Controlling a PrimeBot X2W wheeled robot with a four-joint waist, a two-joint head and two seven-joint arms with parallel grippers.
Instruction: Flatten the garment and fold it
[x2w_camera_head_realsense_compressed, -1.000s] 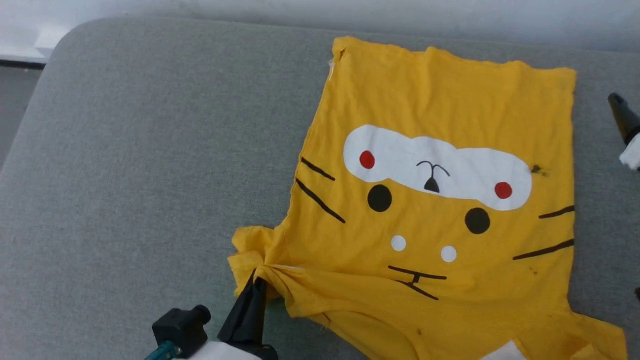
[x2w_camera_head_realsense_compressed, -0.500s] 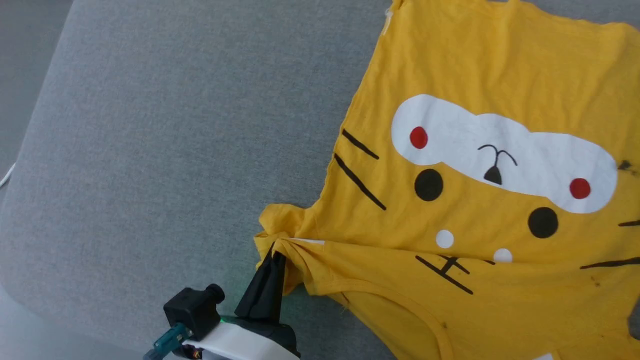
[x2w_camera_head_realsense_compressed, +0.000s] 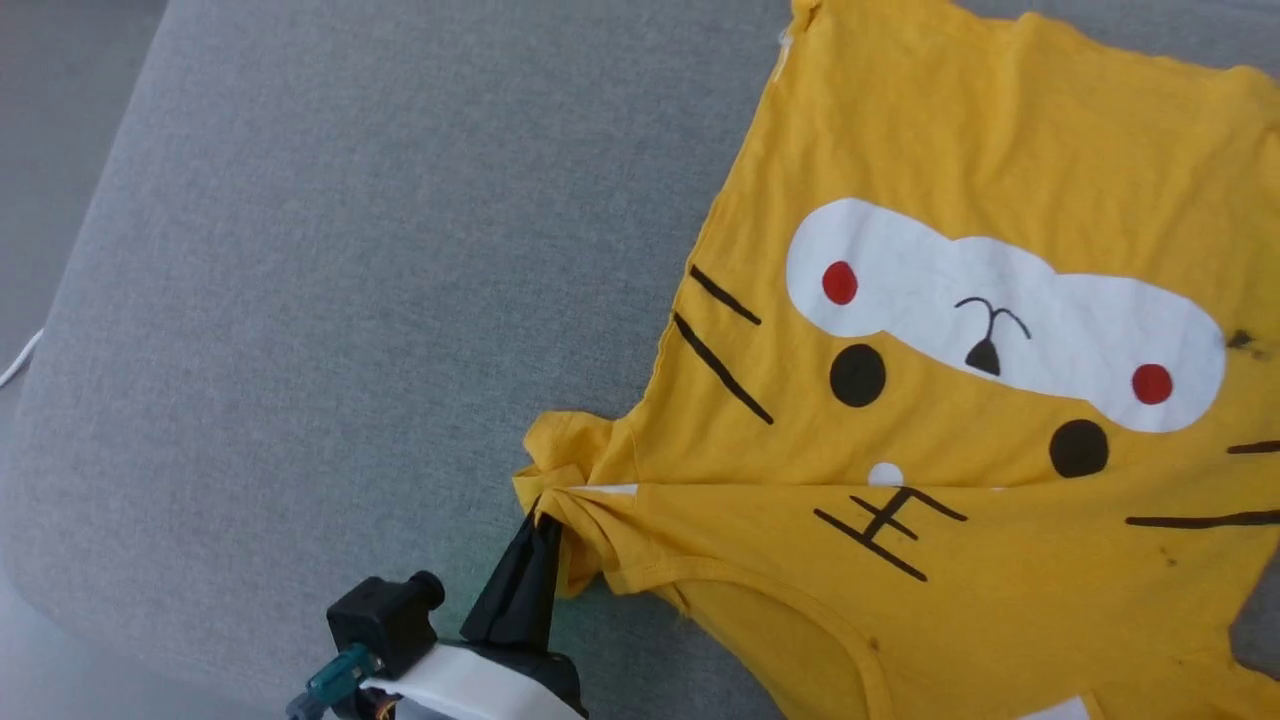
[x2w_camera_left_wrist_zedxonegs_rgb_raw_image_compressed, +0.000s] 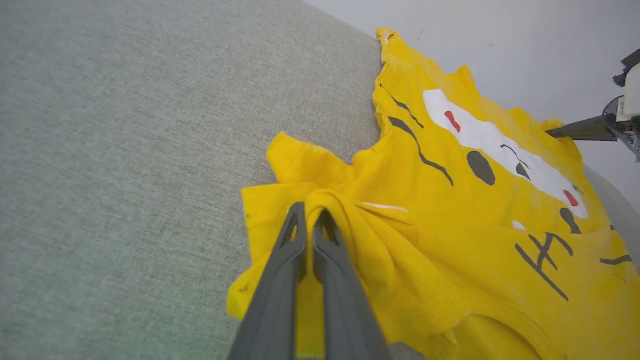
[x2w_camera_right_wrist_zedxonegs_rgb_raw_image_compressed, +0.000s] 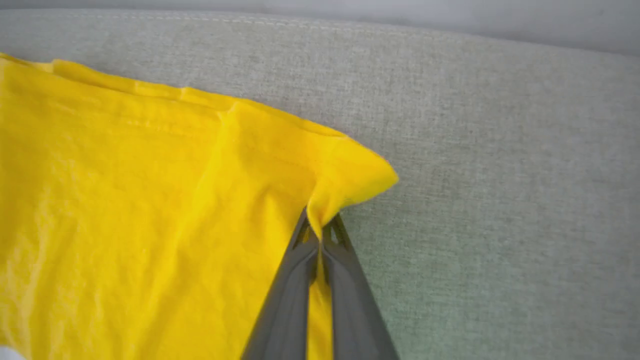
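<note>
While the left gripper (x2w_camera_left_wrist_zedxonegs_rgb_raw_image_compressed: 311, 214) pinches a sleeve of the garment (x2w_camera_head_realsense_compressed: 950, 130), the right gripper (x2w_camera_right_wrist_zedxonegs_rgb_raw_image_compressed: 320, 229) clamps its corner

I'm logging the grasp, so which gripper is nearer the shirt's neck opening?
Left. The left gripper pinches the sleeve beside the neck opening; the right gripper pinches a far hem corner.

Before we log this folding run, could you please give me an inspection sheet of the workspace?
Surface: grey padded surface, fabric-covered, rounded corner.
Job's things: garment, yellow, print up, mostly spread, bunched at the near sleeve, with a crease across the print.
Clutter: nothing seen.
Grippers: left pincer shut on the bunched sleeve; right pincer shut on a far corner of the garment.
Cables: white cord beside the surface's left edge.
Surroundings: pale wall behind.
</note>
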